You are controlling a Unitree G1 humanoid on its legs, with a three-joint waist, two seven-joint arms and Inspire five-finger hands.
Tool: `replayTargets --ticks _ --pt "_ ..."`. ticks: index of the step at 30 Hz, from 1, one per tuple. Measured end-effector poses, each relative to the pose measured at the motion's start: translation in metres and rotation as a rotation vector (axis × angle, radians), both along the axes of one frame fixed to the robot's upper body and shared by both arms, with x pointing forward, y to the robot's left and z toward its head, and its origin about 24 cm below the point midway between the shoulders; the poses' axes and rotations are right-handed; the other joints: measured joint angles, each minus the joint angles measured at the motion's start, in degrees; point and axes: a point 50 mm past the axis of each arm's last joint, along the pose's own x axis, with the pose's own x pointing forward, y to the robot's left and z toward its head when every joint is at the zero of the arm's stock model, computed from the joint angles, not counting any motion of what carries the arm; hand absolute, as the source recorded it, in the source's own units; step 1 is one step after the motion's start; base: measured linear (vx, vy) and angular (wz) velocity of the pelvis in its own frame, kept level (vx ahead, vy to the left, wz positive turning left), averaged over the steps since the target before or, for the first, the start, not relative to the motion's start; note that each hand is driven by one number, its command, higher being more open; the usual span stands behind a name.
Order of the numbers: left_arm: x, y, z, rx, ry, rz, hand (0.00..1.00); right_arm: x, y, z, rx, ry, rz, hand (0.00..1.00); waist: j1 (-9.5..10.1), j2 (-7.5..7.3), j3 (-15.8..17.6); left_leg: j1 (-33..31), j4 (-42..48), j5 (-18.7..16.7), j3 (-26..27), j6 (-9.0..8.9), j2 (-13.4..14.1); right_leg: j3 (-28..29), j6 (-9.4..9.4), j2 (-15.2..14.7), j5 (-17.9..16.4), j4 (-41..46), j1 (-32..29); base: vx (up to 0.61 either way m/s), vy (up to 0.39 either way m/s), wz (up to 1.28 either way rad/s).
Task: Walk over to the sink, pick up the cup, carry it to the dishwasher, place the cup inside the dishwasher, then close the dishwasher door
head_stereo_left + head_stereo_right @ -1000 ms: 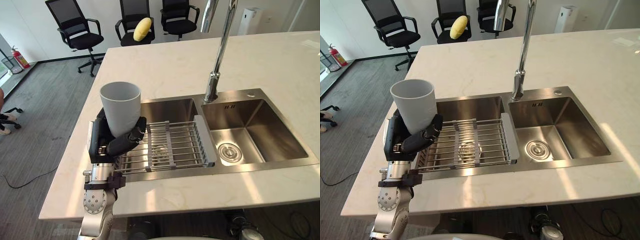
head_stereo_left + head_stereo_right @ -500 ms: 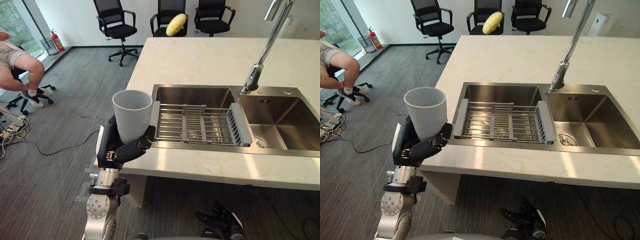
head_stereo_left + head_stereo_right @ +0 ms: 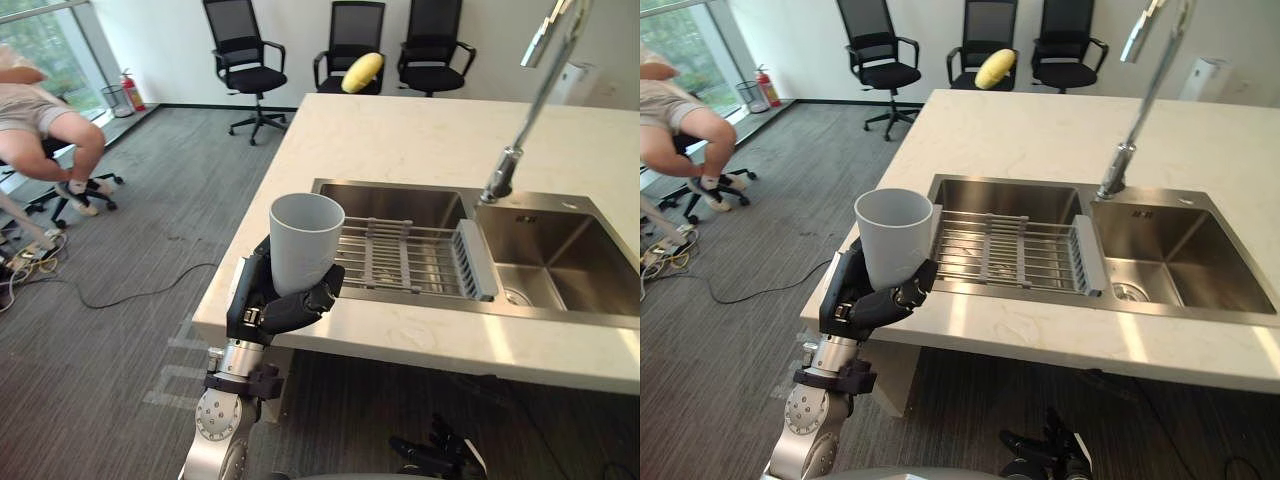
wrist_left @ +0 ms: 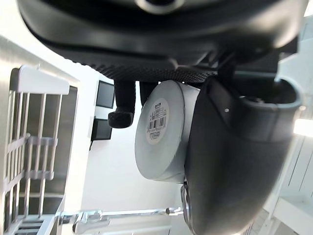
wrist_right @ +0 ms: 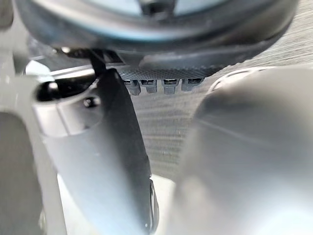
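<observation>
The pale grey cup stood upright, mouth up, in the robot's left hand, whose dark fingers and thumb were wrapped round its lower half. The left wrist view showed the cup's base with a small label stuck on it. Hand and cup were raised at the near left corner of the pale stone surface, close to the left end of the wire rack lying across the left basin of the steel double sink. A tall tap rose behind the basins. The right hand appeared from its own wrist camera (it was open). Beyond the surface stood black office chairs, and a person sat off to the left.
</observation>
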Motion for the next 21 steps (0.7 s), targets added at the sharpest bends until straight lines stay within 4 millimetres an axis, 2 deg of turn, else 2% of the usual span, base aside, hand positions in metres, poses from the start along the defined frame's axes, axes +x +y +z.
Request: replayTargets --ticks 2,4,5,6,8,9,10,12,15,17,21 --pt "0.0 0.0 0.0 -0.007 0.003 0.013 0.0 0.0 -0.001 0.0 -0.001 0.0 0.008 1.0 1.22 0.42 -1.0 0.0 -1.4 0.8 -1.1 -0.03 0.1 -0.6 0.67 0.5 -0.6 -1.3 0.8 0.03 -0.062 0.4" --pt "0.0 0.0 0.0 -0.009 0.009 0.018 0.0 0.003 0.0 0.001 0.0 -0.005 0.035 1.0 1.39 0.5 -1.6 -0.5 -3.4 2.4 -2.1 0.38 -0.2 -0.5 0.48 1.6 -0.9 -3.4 1.9 0.04 -0.065 0.73" --pt "0.0 0.0 -0.001 -0.005 0.015 0.012 0.0 0.003 0.0 0.0 0.002 -0.003 0.037 1.0 1.28 0.67 -2.2 -1.2 -4.1 3.6 -0.9 1.06 -0.5 -1.3 0.51 1.5 -1.0 -4.5 2.8 0.06 -0.034 1.01" --pt "0.0 0.0 -0.002 -0.004 0.02 0.007 0.0 0.003 0.001 0.0 0.005 0.001 0.034 1.0 0.97 0.51 -2.3 -1.9 -4.2 4.4 1.4 2.08 -0.7 -2.2 0.47 1.3 -1.1 -5.1 3.5 0.06 -0.005 1.25" --pt "0.0 -0.004 -0.002 -0.008 0.019 -0.028 0.0 0.002 0.005 -0.003 0.015 0.014 0.022 1.0 -0.46 0.07 -2.5 -3.9 -4.1 6.2 12.6 5.03 -0.6 -7.9 0.05 0.0 -0.4 -6.9 6.0 0.08 0.035 1.87" --pt "0.0 -0.007 -0.002 -0.017 0.018 -0.057 0.0 0.004 0.005 -0.003 0.009 0.011 0.019 1.0 -0.38 -0.19 -2.3 -4.9 -3.5 6.6 18.0 5.35 0.0 -11.7 0.19 -0.8 -0.2 -6.9 7.3 0.08 0.071 1.84" --pt "-0.001 -0.008 -0.002 -0.022 0.017 -0.071 0.0 0.006 0.004 -0.002 0.004 0.008 0.017 1.0 -0.19 -0.02 -2.4 -5.4 -2.9 6.8 20.4 5.64 0.0 -13.1 0.19 -1.0 -0.2 -6.9 8.0 0.06 0.109 1.65" --pt "-0.001 -0.015 -0.001 -0.036 0.008 -0.116 0.0 0.016 0.0 -0.001 -0.014 -0.01 0.015 1.0 -0.29 0.24 -2.5 -7.2 -1.4 7.1 26.6 7.48 -0.5 -16.4 -0.45 -1.3 -0.6 -6.8 10.0 -0.01 0.154 1.45" --pt "-0.001 -0.017 -0.003 -0.032 0.014 -0.127 0.0 0.047 0.002 0.005 -0.015 -0.087 0.023 1.0 0.8 0.26 -2.0 -7.1 -3.9 8.2 26.3 8.06 -2.6 -16.4 -1.1 -1.9 -2.9 -6.2 10.5 -0.06 0.096 0.62" --pt "-0.001 -0.021 -0.006 -0.028 0.025 -0.144 0.0 0.051 0.001 0.006 -0.017 -0.097 0.027 1.0 0.63 0.43 -2.0 -6.8 -6.1 9.4 24.9 8.19 -4.3 -15.6 -0.37 -2.1 -4.0 -5.9 10.7 -0.1 0.032 0.42" --pt "-0.002 -0.024 -0.009 -0.009 0.035 -0.185 0.0 0.045 0.003 0.004 -0.014 -0.066 0.064 1.0 0.27 0.36 -1.5 -6.9 -6.4 9.6 23.8 8.23 -5.1 -15.3 -0.11 -2.2 -4.4 -5.6 10.9 -0.07 -0.012 0.19"
